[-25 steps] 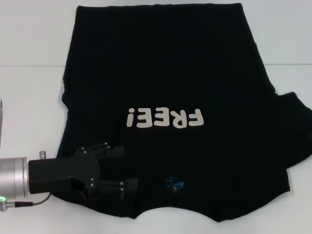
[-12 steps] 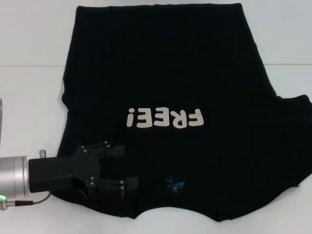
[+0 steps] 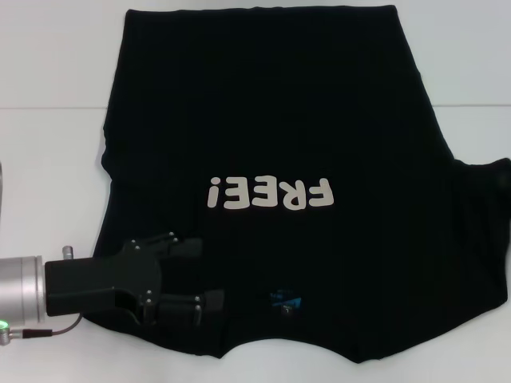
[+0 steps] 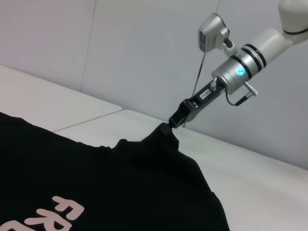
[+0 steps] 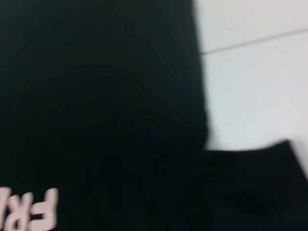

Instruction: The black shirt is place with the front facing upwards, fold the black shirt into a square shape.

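Note:
The black shirt (image 3: 271,120) lies spread front-up on the white table, with the cream "FREE!" lettering (image 3: 270,194) and the blue neck label (image 3: 287,302) toward me. My left gripper (image 3: 204,275) is open, its fingers apart over the shirt's near left shoulder. My right gripper is outside the head view. It shows in the left wrist view (image 4: 169,125), shut on the tip of the shirt's right sleeve and holding it a little above the table. That sleeve (image 3: 487,231) stretches to the right edge of the head view. The shirt also fills most of the right wrist view (image 5: 96,96).
The white table (image 3: 48,64) has a thin seam line (image 3: 48,108) running across it. Bare table shows left of the shirt and along the near edge. A pale wall (image 4: 144,43) stands behind the table in the left wrist view.
The shirt's right sleeve has been lifted a little and still reaches the frame edge. The left gripper has barely moved.

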Controlling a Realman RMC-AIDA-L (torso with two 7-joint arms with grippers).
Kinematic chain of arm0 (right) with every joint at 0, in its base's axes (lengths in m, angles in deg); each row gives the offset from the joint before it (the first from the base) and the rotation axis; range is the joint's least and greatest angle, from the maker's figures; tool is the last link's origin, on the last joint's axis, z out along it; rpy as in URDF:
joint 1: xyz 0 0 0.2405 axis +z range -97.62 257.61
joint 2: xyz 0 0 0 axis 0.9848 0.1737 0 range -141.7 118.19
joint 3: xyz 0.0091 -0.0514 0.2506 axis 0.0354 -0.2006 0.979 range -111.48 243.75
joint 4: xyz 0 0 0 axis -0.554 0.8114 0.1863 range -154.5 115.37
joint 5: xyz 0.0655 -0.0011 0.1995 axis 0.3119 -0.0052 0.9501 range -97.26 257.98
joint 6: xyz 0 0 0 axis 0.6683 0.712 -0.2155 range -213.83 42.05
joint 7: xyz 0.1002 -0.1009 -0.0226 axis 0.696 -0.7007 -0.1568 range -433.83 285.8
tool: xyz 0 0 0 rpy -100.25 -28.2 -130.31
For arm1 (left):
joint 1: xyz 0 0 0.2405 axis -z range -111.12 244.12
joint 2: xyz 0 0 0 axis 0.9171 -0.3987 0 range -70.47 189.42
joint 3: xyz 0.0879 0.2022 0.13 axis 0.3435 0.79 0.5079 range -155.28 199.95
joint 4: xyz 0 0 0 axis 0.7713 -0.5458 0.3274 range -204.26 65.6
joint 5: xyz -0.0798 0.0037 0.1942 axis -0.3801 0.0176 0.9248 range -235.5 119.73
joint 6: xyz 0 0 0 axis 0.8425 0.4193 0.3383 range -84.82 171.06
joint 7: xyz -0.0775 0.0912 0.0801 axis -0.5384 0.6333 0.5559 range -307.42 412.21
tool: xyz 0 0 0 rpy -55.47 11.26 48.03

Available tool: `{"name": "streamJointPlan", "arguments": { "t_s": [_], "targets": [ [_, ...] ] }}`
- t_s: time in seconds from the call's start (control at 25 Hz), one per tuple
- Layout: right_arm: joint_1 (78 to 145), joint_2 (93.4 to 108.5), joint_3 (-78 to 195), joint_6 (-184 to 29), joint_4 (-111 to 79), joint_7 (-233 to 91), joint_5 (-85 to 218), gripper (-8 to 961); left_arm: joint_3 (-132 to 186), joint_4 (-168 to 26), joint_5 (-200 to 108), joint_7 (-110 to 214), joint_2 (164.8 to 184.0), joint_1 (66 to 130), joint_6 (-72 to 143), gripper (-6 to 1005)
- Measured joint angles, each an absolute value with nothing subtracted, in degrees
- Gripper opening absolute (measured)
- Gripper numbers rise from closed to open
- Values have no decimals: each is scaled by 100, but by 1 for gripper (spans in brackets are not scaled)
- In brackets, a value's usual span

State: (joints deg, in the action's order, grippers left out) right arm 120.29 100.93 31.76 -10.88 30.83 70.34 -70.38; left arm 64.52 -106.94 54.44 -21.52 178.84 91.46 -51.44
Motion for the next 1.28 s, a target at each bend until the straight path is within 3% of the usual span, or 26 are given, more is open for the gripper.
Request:
{"name": "streamJointPlan", "arguments": {
  "t_s": [0.4,0.84,0.96,1.08,1.16,1.28],
  "targets": [
    [12679,10446,1965,-1215,3042,7026,-7085,27,6452,-10694,5445,-2152,17874,9145,-5143,959],
    [13004,10637,1697,-1233,2740,6677,-6977,115,6268,-10612,5443,-2162,17882,9137,-5185,959],
    [12797,10615,1844,-1219,2785,6469,-6493,166,5948,-10581,5439,-2369,17881,9132,-5306,959],
    [12357,10473,2169,-939,2731,5560,-5358,218,5697,-10592,5436,-3192,17791,9159,-5443,958],
    [12013,10384,2342,-650,2574,4643,-4589,252,5655,-10582,5466,-4036,17651,9201,-5448,958],
    [11467,10335,2479,-189,2261,3016,-3731,399,5684,-10563,5641,-5255,17400,9259,-5431,958]
  ]
}}
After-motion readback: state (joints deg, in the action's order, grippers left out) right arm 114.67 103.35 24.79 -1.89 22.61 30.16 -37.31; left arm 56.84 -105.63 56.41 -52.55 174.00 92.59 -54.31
